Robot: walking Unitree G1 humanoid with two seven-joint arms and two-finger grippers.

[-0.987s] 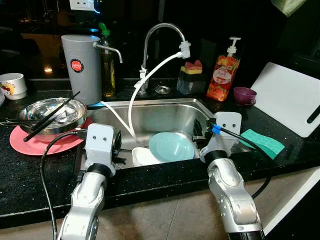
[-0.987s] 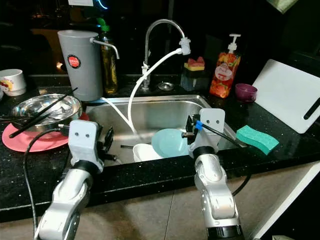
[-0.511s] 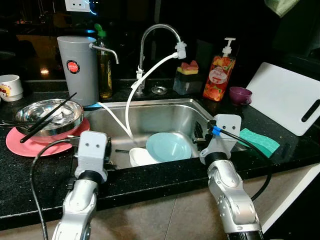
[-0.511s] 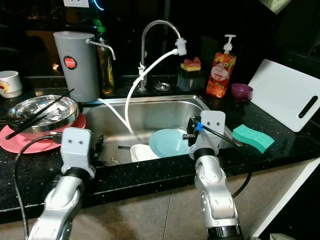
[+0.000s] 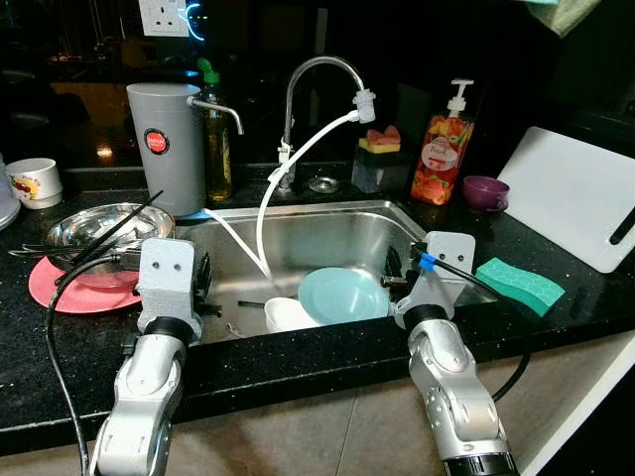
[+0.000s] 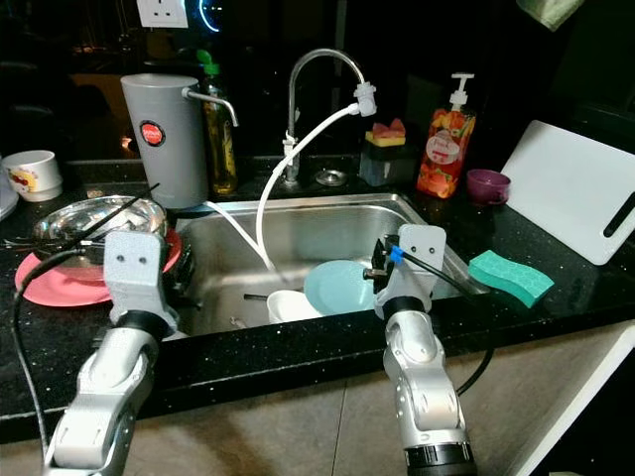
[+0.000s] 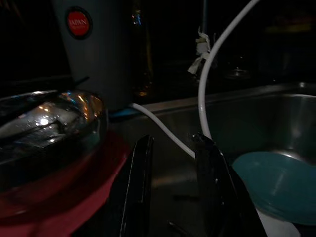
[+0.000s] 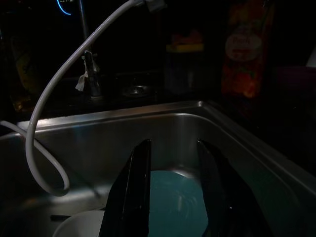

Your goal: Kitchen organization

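Note:
A steel sink (image 5: 317,226) holds a teal plate (image 5: 342,295) leaning on a white bowl (image 5: 288,314). On the counter to its left, a steel bowl (image 5: 99,226) with black chopsticks (image 5: 111,236) across it rests on a pink plate (image 5: 69,295). My left gripper (image 5: 203,286) hovers at the sink's left rim beside the pink plate, open and holding nothing; the left wrist view shows its fingers (image 7: 140,187) apart over the basin. My right gripper (image 5: 392,268) is over the sink's right side just above the teal plate (image 8: 173,202), open and holding nothing.
A white hose (image 5: 288,164) runs from the faucet (image 5: 322,64) down into the basin. Behind stand a grey canister (image 5: 164,149), an oil bottle (image 5: 216,139), a soap bottle (image 5: 444,144) and a purple cup (image 5: 486,191). A green sponge (image 5: 519,285) and white cutting board (image 5: 571,193) lie right.
The camera has shifted a little. My left arm has moved slightly left, still at the sink's left rim by the pink plate. The right arm has held still.

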